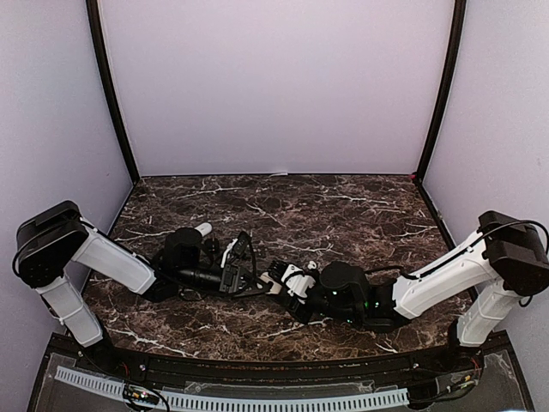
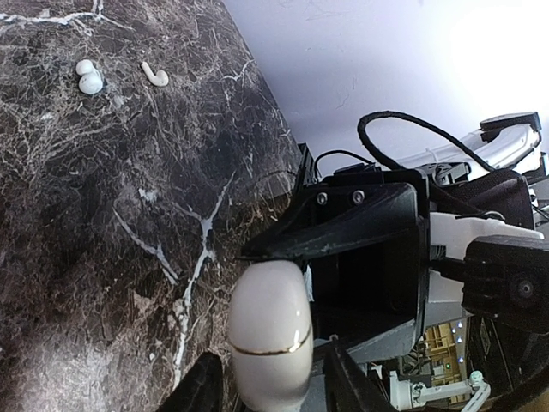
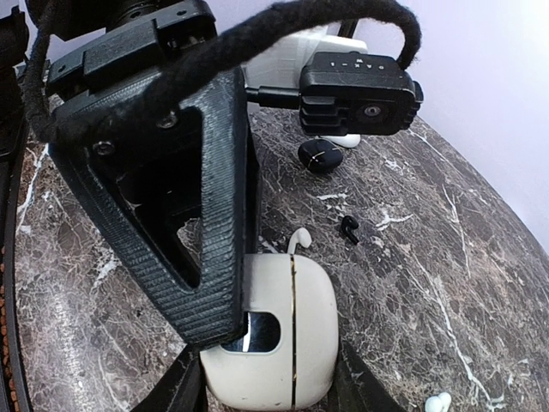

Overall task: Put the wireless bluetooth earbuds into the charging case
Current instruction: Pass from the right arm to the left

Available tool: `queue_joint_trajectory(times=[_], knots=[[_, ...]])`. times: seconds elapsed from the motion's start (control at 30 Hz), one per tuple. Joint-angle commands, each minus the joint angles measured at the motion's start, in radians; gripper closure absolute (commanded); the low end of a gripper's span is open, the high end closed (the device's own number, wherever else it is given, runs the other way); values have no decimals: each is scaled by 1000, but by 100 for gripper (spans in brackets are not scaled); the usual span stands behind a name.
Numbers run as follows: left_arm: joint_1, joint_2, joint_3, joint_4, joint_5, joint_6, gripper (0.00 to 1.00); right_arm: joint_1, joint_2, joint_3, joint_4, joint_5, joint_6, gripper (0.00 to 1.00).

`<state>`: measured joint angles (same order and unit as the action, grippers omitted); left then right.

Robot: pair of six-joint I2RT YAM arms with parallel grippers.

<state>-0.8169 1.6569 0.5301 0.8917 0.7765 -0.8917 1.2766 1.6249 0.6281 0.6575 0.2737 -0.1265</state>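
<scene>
A cream charging case (image 3: pixel 270 330) with a gold seam, lid shut, sits between my right gripper's (image 3: pixel 270 390) fingers, which press on its two sides. My left gripper (image 2: pixel 274 386) flanks the same case (image 2: pixel 268 335) across its flat faces, and one of its black fingers (image 3: pixel 171 215) lies on the case. In the top view the two grippers meet at mid-table, left (image 1: pixel 243 268) and right (image 1: pixel 281 281). One white earbud (image 3: pixel 296 240) lies just behind the case. Another white earbud (image 2: pixel 89 77) and a white hook-shaped one (image 2: pixel 155 74) lie farther off. A black earbud (image 3: pixel 349 227) lies apart.
A black case (image 3: pixel 320 156) and a white case (image 3: pixel 343 139) lie beyond the left gripper. Another white earbud (image 3: pixel 437 403) lies at the right wrist view's bottom edge. A white object (image 1: pixel 202 229) sits by the left arm. Purple walls enclose the marble table (image 1: pixel 343 206).
</scene>
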Motion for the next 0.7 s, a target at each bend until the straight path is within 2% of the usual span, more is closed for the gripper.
queue_joint_trajectory(times=[0.0,0.17,0.3,0.47,0.57,0.67], knots=[[-6,0,13,47,20,-6,57,16,9,21,37,-1,-12,64],[-7,3,13,58,35,-11,63,18,24,32,31,6,-12,64],[-7,2,7,66,52,-5,78,21,26,32,34,5,-9,61],[-5,-26,-10,61,51,55,79,20,-6,4,40,-44,4,43],[1,-62,-2,-36,39,145,80,20,-64,-30,37,-113,29,31],[9,-112,11,-167,-6,269,81,13,-136,-48,4,-148,61,25]])
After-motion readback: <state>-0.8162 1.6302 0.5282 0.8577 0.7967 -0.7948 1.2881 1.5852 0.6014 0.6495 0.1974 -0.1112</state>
